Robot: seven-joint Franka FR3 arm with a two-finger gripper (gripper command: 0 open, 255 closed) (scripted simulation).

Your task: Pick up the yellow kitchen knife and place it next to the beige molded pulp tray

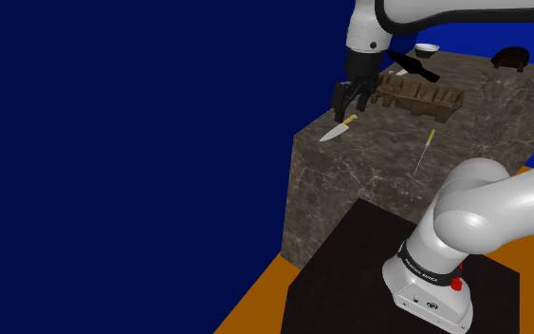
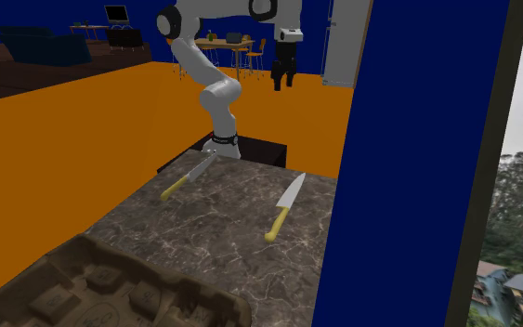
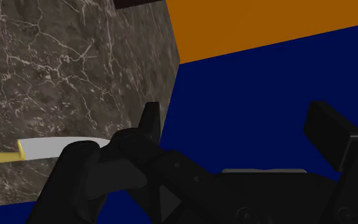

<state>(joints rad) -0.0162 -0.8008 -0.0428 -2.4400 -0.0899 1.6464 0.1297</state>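
Observation:
A broad-bladed knife with a yellow handle lies on the dark marble counter, close to its corner by the blue wall. In the second exterior view this knife has its handle toward the brown moulded tray. My black gripper hangs open high up, out past the knife's blade tip and the counter's edge, and touches nothing. The wrist view has the grey blade beside one finger, outside the gap of the gripper. The tray sits further along the counter.
A second, thinner knife with a yellow handle lies mid-counter, and shows again in the second exterior view. A white bowl, black utensils and a dark object stand beyond the tray. A blue wall borders the counter's edge.

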